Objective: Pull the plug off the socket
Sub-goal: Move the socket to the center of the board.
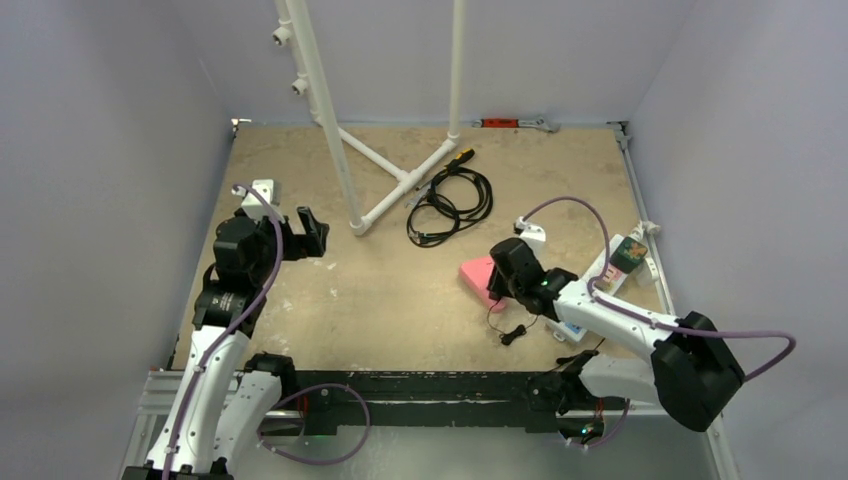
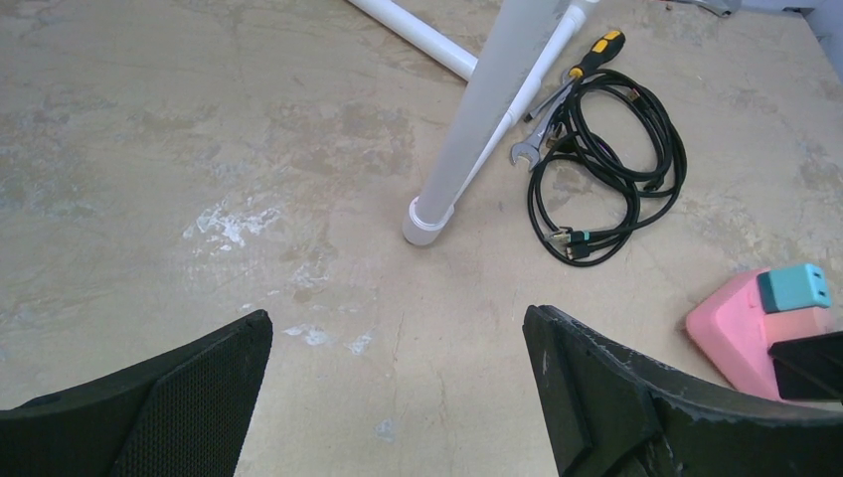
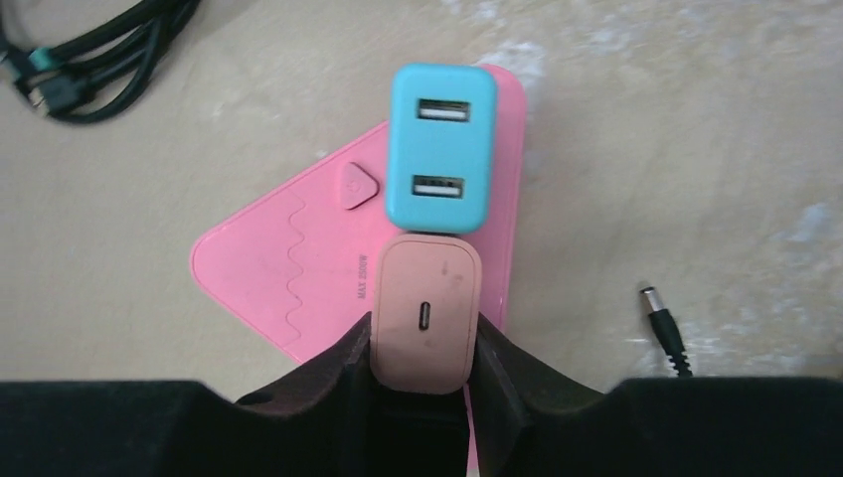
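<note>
**Clamped and ready to pull**

The table (image 1: 400,300) carries everything. A white pipe frame (image 1: 330,130) stands at about 11 o'clock from its middle. The left gripper (image 2: 398,333) hangs over bare board at 9 o'clock, released, its 2 fingers spread wide. It is probably parked there to keep out of the work.

The pink socket block (image 3: 288,258) lies flat at 3 o'clock from the table's middle, within the right arm's reach. A coiled black cable (image 1: 450,205) lies near it, at its 11 o'clock. In the right wrist view, 2 adapters sit along the block's right-hand edge. A teal charger (image 3: 440,149) is at 12 o'clock and, touching it at 6 o'clock, is the peach plug (image 3: 425,298).

The right gripper (image 3: 421,348) is clenched on the peach plug, with 1 finger pressing each long side at 9 and 3 o'clock, low on the body. It likely takes the flat flanks because the teal charger blocks the 12 o'clock end.

The plug's long axis runs 12 to 6 in that view, in line with the block's edge. Its face with the single slot port points up at the camera, so its pins presumably go straight down into the block. I judge the pull should go straight up. The light block may lift with the plug, since nothing holds it down.

A loose barrel connector (image 3: 661,318) lies on the table at 3 o'clock of the plug, apart from it.
</note>
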`<act>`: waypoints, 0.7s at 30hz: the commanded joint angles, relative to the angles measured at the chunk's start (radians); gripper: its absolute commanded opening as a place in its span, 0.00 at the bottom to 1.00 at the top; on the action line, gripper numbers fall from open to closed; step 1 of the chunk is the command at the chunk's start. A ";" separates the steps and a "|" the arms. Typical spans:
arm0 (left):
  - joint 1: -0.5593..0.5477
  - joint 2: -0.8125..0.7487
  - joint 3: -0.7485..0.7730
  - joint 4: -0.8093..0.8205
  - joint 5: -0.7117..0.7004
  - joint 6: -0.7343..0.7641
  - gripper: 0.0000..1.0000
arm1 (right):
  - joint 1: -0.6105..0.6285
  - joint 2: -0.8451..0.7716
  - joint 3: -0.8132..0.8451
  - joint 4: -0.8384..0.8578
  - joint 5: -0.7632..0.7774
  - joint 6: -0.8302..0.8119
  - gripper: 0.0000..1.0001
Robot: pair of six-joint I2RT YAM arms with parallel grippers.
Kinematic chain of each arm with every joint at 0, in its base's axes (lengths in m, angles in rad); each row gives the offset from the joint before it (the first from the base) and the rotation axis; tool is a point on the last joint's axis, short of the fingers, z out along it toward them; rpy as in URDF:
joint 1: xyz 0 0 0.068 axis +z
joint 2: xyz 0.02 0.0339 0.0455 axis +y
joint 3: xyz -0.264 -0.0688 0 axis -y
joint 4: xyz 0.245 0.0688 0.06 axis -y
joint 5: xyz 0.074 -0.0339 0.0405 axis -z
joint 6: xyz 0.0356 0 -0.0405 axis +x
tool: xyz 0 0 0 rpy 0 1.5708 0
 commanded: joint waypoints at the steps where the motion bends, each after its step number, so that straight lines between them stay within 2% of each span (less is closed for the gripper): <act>1: 0.004 0.011 -0.002 0.014 0.025 -0.006 0.98 | 0.126 0.000 0.052 0.087 -0.009 0.001 0.36; 5: 0.003 0.018 -0.005 0.025 0.064 0.001 0.97 | 0.265 0.040 0.074 0.133 -0.013 -0.061 0.31; 12: -0.024 0.040 -0.016 0.045 0.134 0.017 0.95 | 0.531 0.210 0.178 0.167 0.027 -0.155 0.33; 16: -0.060 0.049 -0.021 0.043 0.137 0.028 0.93 | 0.633 0.319 0.270 0.123 0.074 -0.151 0.39; 21: -0.130 0.076 -0.022 0.033 0.123 0.043 0.91 | 0.679 0.377 0.324 0.107 0.063 -0.126 0.56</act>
